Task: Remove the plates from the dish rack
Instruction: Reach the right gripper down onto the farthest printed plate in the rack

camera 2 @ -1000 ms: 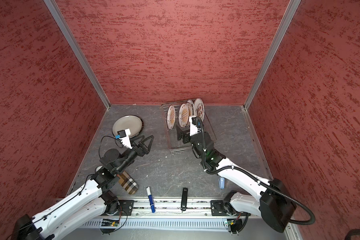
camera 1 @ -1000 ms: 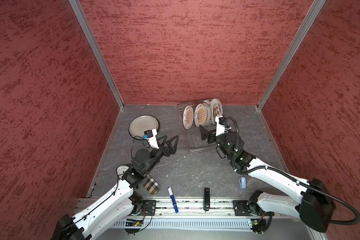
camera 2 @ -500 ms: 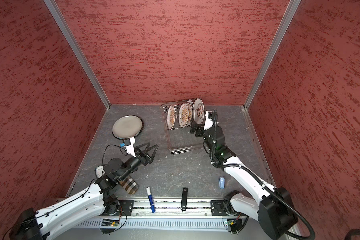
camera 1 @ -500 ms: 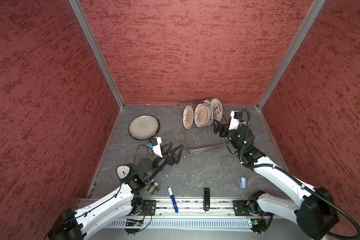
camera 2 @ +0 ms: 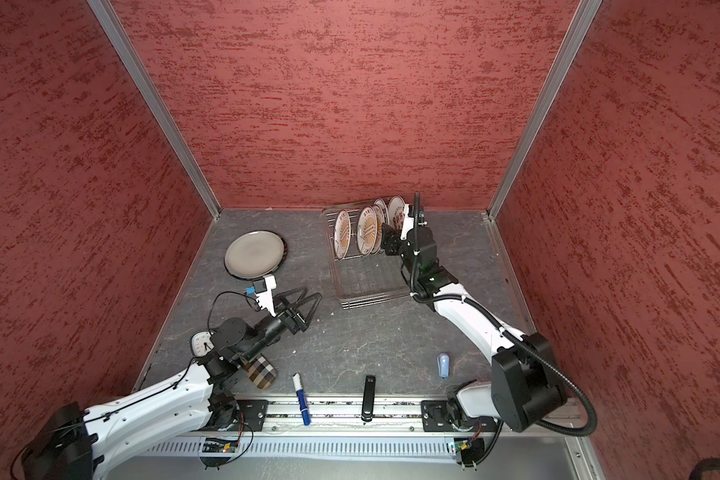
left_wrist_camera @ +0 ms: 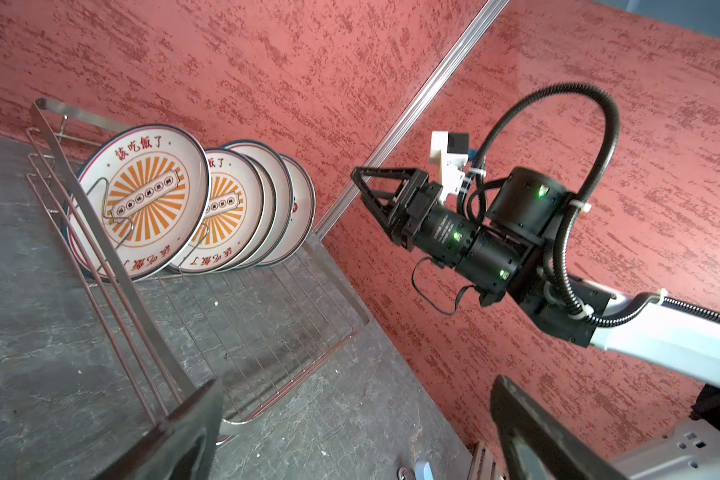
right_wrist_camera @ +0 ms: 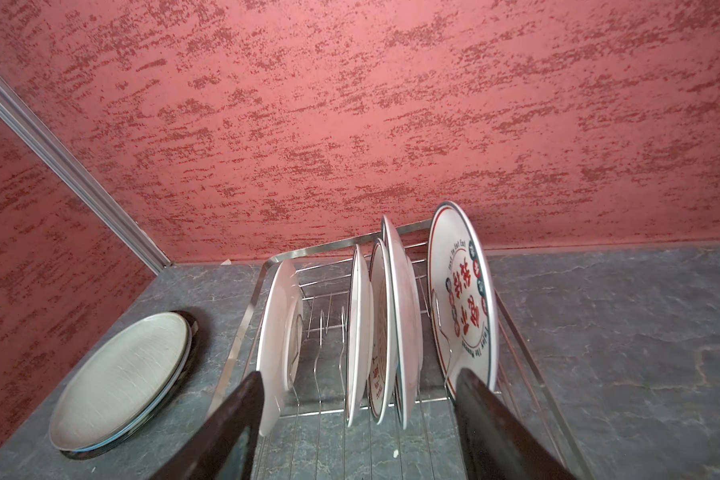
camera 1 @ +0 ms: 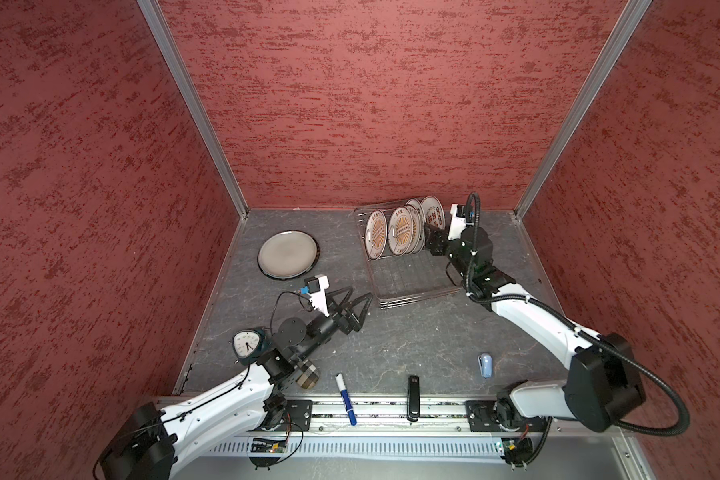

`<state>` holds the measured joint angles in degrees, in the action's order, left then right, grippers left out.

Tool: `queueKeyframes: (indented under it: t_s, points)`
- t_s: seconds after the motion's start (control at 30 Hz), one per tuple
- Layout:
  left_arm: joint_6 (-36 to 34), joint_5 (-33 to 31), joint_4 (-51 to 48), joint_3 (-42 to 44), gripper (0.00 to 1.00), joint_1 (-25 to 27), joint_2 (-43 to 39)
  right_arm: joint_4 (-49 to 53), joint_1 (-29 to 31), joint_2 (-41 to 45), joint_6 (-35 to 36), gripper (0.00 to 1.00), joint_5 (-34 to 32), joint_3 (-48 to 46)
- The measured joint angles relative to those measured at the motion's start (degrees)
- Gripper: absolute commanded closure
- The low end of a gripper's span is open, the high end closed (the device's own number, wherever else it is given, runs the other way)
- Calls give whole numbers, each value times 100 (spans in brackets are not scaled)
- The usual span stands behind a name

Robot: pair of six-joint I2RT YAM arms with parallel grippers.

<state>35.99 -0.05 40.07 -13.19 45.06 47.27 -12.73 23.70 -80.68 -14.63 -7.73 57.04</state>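
Centre-left in a top view, the grey plate (camera 1: 287, 254) lies on the bench (camera 1: 412, 340). Below it the left gripper (camera 1: 360, 297) has its fingers spread, empty. Right of centre, plates (camera 1: 398, 230) lean close-packed at the upper end of the dish rack (camera 1: 416, 286). The right gripper (camera 1: 430, 235) has fingers apart, holding nothing. We fear they could knock neighbours or snag prongs (right_wrist_camera: 317, 328). Room lies above.

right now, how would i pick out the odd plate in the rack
Look to the wire rack at the back right of the grey table, where plates stand on edge in a row. Take the plate at the right end, nearest the right pincer. It has red characters ringed by small red-and-green slices, not the orange sunburst of others.
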Motion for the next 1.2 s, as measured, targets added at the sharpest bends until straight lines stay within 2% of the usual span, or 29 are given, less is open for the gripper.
queueKeyframes:
  t_s: [0.47, 0.57, 0.8, 1.2]
  points:
    - [33, 17, 385, -107, 1, 39, 754, 1657, -332, -1895, 376, 46, -17, 2251]
    - [31, 17, 459, -149, 1, 57, 885, 1910, -330, -2124, 466, 48, -70, 2476]
    - [33, 2, 501, -229, 1, 61, 1176, 2218, -328, -2516, 638, 60, -321, 2857]
    - [44, -7, 732, -380, 1, 72, 1659, 2308, -321, -2929, 765, 69, -691, 3176]
